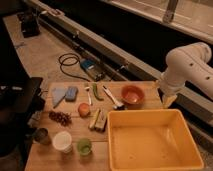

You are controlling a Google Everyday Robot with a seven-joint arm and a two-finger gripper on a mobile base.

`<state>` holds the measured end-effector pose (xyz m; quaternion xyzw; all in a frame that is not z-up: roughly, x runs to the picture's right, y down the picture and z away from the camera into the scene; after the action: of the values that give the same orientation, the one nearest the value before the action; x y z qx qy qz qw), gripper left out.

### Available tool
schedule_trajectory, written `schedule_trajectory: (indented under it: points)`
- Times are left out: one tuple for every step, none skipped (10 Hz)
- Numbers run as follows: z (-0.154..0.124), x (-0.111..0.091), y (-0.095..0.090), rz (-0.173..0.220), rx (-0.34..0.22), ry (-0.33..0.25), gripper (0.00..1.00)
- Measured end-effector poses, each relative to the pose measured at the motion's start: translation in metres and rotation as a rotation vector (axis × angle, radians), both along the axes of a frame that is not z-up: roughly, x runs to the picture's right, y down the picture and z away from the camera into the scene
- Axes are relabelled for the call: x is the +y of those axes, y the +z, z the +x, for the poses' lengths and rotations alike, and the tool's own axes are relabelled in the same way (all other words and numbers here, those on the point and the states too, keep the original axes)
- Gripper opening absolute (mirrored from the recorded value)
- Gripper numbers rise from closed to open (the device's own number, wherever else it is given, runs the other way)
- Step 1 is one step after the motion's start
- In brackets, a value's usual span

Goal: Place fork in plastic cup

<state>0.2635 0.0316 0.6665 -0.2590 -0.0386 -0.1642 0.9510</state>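
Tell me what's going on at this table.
A one-armed robot is meant to put the fork into the green plastic cup. Nothing is picked up yet. The fork lies on the wooden table beside a green chili pepper, towards the back, and the cup stands at the front edge next to a white cup. The gripper hangs at the right, by the table's far corner behind the yellow bin, jaws open and holding nothing.

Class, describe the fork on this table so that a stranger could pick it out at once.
On the wooden table, look at the far row left of the orange bowl, away from the gripper hanging by the table's right edge. The fork lies between the blue sponge and the green chili pepper. It alone is slim and pale cream.
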Motion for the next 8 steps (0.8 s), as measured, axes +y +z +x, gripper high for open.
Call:
schedule_trajectory:
  points:
    - [-0.007, -0.009, 0.007, -0.003, -0.011, -0.041, 0.65]
    - [-0.026, -0.028, 0.025, -0.007, -0.039, -0.113, 0.65]
    - [-0.042, -0.037, 0.037, -0.009, -0.059, -0.154, 0.65]
    - [-0.061, -0.044, 0.048, -0.016, -0.085, -0.191, 0.65]
    - [-0.091, -0.054, 0.063, -0.02, -0.128, -0.24, 0.65]
    - [-0.117, -0.061, 0.075, -0.02, -0.169, -0.274, 0.65]
    - [-0.134, -0.064, 0.081, -0.02, -0.197, -0.292, 0.65]
    - [-0.165, -0.066, 0.092, -0.02, -0.269, -0.313, 0.65]
